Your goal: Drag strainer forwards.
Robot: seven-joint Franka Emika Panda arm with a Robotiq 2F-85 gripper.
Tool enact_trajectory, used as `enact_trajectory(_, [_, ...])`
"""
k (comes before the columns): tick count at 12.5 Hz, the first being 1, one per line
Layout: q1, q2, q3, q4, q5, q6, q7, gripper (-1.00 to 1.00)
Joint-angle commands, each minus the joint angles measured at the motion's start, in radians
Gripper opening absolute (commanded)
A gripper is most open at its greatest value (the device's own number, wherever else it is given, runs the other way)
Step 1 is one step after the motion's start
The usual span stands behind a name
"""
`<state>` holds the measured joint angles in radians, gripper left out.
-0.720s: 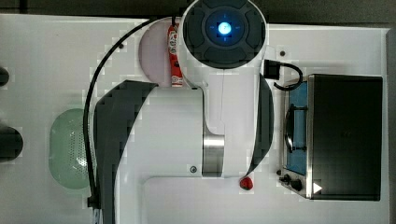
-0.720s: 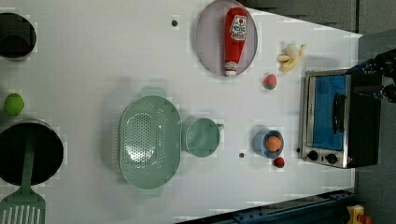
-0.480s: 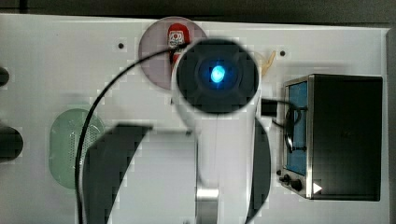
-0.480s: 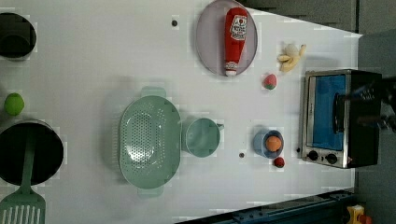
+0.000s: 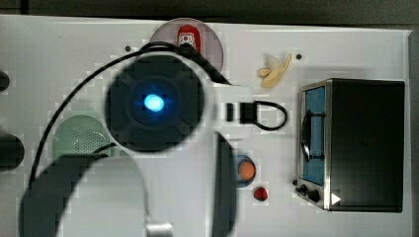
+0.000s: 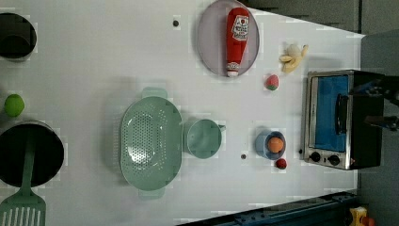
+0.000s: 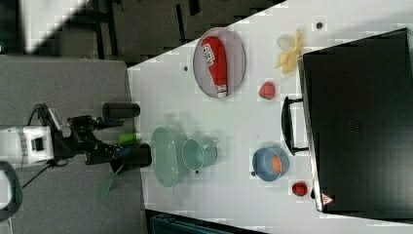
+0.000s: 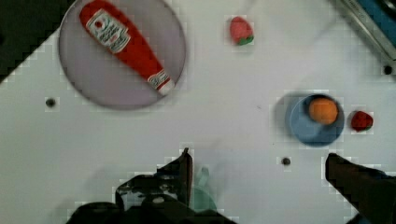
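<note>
Your arm hangs high over the white table [image 6: 94, 61], and in the top view its big round joint hides much of the middle. In the wrist view your gripper [image 8: 261, 172] points down at the table with its two fingers spread wide apart, and nothing sits between them. A bit of the green cup [image 8: 203, 196] peeks out beside one finger.

There is one strainer [image 6: 150, 143]. It sits near the middle of the table, closer to the left view's bottom edge, and the cup [image 6: 203, 138] is just beside it.

You can count one plate [image 6: 209, 42] with one ketchup bottle [image 6: 236, 40] lying on it, near the left view's top edge. There is one blue bowl [image 6: 263, 143] with one orange ball [image 6: 275, 144] in it, and one toaster oven [image 6: 336, 120] by the left view's right edge.
</note>
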<state>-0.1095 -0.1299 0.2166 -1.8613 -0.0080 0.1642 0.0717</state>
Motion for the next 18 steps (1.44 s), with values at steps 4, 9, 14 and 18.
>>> enact_trajectory(4, [0.053,0.213,0.200,-0.019,0.007,0.095,0.331,1.00])
enact_trajectory(9, [0.125,0.376,0.297,-0.019,0.001,0.239,0.688,1.00])
enact_trajectory(14, [0.223,0.538,0.296,-0.018,-0.002,0.393,0.989,1.00])
enact_trajectory(18, [0.295,0.653,0.263,-0.016,-0.003,0.540,1.138,1.00])
